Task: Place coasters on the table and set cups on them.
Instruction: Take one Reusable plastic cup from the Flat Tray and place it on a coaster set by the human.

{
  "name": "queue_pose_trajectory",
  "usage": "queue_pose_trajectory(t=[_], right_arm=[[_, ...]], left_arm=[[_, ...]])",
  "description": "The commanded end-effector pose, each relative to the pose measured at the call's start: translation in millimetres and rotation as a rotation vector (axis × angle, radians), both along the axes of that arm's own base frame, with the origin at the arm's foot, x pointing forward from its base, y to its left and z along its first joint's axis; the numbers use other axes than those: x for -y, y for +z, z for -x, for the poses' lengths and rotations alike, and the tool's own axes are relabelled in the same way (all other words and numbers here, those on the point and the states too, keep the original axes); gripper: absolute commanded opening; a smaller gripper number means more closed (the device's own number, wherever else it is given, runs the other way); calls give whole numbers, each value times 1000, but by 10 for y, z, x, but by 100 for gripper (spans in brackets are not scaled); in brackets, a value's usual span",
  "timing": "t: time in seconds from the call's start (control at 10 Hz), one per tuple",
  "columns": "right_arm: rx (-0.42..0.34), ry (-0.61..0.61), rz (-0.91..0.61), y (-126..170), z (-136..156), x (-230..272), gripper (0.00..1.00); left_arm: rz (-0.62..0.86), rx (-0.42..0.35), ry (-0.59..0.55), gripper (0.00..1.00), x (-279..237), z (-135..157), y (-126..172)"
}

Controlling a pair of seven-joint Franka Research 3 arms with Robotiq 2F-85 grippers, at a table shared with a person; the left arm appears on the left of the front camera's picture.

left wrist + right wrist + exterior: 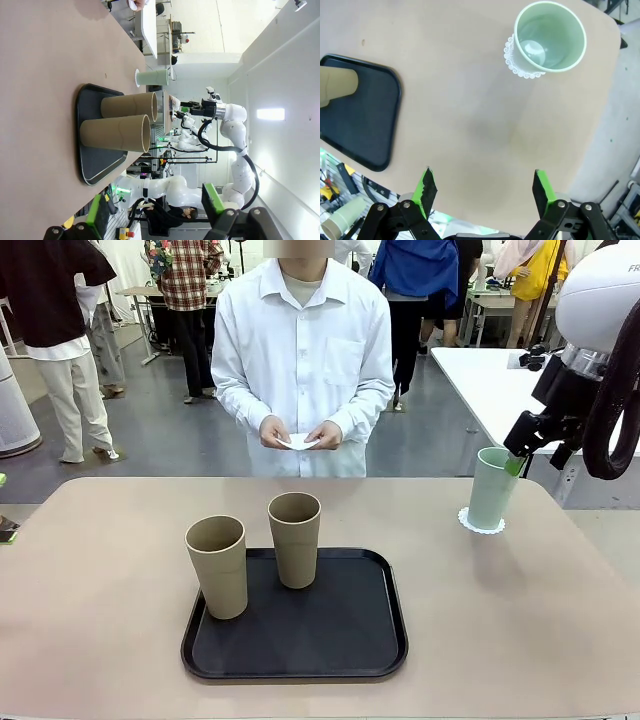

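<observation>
Right end effector point(482, 192) is spread apart, empty; the mint cup point(549, 37) sits on a coaster point(510, 56) ahead of it on the worktop point(470, 110). Left end effector point(156, 210) is likewise apart, with the tan cups point(120, 132) ahead on the tray point(97, 161).

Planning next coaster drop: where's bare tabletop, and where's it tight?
Bare: table left of the tray; stretch between tray and mint cup on its coaster; far edge before the person. Crowded: tray's left and middle, holding both tan cups.
</observation>
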State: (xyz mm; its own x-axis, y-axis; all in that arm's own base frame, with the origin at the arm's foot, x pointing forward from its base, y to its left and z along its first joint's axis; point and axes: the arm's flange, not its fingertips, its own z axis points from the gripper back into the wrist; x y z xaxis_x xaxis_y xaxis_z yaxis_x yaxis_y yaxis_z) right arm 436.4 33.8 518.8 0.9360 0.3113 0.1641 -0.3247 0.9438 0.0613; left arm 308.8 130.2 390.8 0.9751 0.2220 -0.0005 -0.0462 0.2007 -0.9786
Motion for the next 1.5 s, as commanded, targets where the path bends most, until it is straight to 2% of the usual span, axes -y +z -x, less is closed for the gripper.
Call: queue_pose_trajectory(t=[0.0, 0.7, 0.8, 0.9, 1.1, 1.2, 1.3, 1.4], right_arm=[[2, 17, 10, -18, 38, 24, 100], [0, 0, 0, 0, 0, 0, 100], [-7, -46, -189, 78, 152, 363, 100], [21, -89, -324, 137, 280, 744, 100], [-47, -100, -781, 98, 370, 1544, 100], [-48, -105, -964, -42, 421, 1906, 100], [-60, -69, -1122, -311, 546, 2162, 100], [-49, -66, -1219, -557, 666, 2339, 100]], left_arm=[[13, 12, 4, 100, -4, 4, 12], [13, 12, 4, 100, -4, 4, 12], [13, 12, 4, 100, -4, 4, 12], [13, 12, 4, 100, -4, 4, 12], [13, 12, 4, 100, -4, 4, 12], [13, 12, 4, 100, -4, 4, 12], [13, 12, 4, 100, -4, 4, 12], [13, 12, 4, 100, -4, 4, 12]])
